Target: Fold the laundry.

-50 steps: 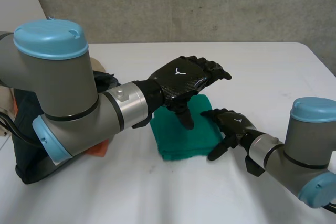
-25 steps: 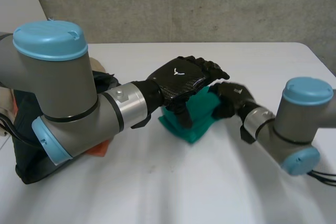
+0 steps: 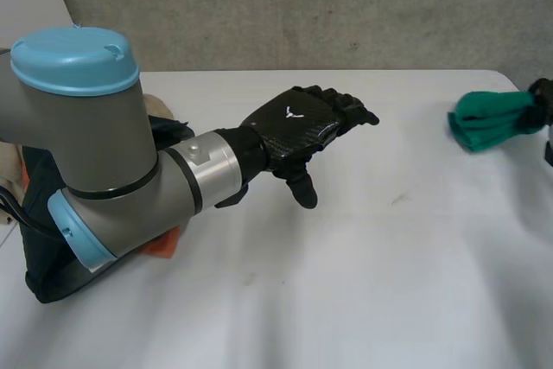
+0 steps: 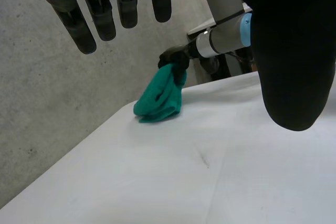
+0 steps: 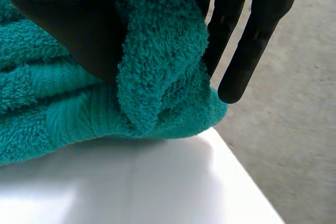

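You are at the step of putting aside: the one green towel is already folded into a thick bundle, and it is just over the far right side of the white table, very close to the edge. Your right hand grasps it, the thumb on one side and the straight fingers on the other, with a fold of terry pinched between them. In the right wrist view the bundle is being carried just over the table near a corner, with the floor just beyond. Your left hand hovers over the middle of the table, well apart from the towel, its fingers loose and spread, holding nothing. I judge that the next move calls for a gentle release: let the towel go without pulling the layers open, and take care that it does not slide over the edge. After this, the pile beside the left arm waits for you. There I count one dark cloth, one orange piece under it and one beige cloth behind it; more I cannot make out.
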`<state>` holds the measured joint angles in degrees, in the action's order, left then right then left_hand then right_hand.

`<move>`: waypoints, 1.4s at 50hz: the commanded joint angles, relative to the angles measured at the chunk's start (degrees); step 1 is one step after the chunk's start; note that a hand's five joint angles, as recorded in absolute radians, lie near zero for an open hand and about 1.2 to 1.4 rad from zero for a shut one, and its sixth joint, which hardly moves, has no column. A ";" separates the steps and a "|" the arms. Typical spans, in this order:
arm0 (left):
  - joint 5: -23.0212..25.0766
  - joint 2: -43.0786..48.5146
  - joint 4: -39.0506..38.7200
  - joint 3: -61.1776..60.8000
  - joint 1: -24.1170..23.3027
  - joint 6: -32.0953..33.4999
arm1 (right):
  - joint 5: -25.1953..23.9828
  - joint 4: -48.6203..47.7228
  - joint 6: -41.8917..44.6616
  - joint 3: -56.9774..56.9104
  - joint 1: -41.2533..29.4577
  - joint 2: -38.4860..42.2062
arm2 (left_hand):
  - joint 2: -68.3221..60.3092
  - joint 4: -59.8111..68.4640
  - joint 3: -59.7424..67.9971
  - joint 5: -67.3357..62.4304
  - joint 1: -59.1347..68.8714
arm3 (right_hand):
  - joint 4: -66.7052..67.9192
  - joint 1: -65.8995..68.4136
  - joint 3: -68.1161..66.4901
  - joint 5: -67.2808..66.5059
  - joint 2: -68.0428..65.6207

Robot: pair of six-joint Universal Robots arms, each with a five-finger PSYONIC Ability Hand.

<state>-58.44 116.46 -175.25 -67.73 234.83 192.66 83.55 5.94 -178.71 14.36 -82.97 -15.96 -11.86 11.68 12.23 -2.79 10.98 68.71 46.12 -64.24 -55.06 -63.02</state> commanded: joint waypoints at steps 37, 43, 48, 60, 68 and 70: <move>-6.31 -3.51 -0.01 -0.91 0.09 0.00 | -5.85 -37.76 36.06 60.42 -4.83 -34.65 | -0.71 0.89 0.34 0.22 1.59 | -58.71 -36.12 54.24 55.06 53.02; -20.45 -7.38 -2.73 -2.40 4.92 1.05 | -12.78 -31.44 35.80 72.73 -6.41 -41.77 | -0.88 1.05 0.51 0.05 1.75 | -58.71 -36.12 54.24 55.06 53.02; -33.21 -8.19 -8.61 -7.23 15.28 12.17 | -24.37 -21.53 36.59 80.28 -8.17 -50.72 | 0.13 0.05 -0.50 1.06 0.75 | -58.71 -36.12 54.24 55.06 53.02; -31.22 7.27 -11.43 -9.62 25.49 34.37 | -26.60 -17.02 36.85 88.65 -8.44 -57.16 | -6.20 6.38 5.83 -5.27 7.08 | -58.71 -36.12 54.24 55.06 53.02; -24.26 3.01 -13.01 -7.16 23.40 19.64 | -26.33 -17.02 36.85 89.09 -8.00 -57.78 | -68.14 68.32 67.77 -67.21 69.02 | -58.71 -36.12 54.24 55.06 53.02; -24.17 0.36 -13.37 -6.72 21.90 15.23 | -25.72 -17.02 36.76 89.09 -7.74 -58.48 | -68.14 68.32 67.77 -67.21 69.02 | -58.71 -36.12 54.24 55.06 53.02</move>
<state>-85.01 122.84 -187.49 -76.06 260.00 221.18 56.97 -10.91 -141.85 103.55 -91.20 -73.64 -65.93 66.53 65.15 -51.22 64.54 12.26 13.07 -12.43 -2.74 -12.43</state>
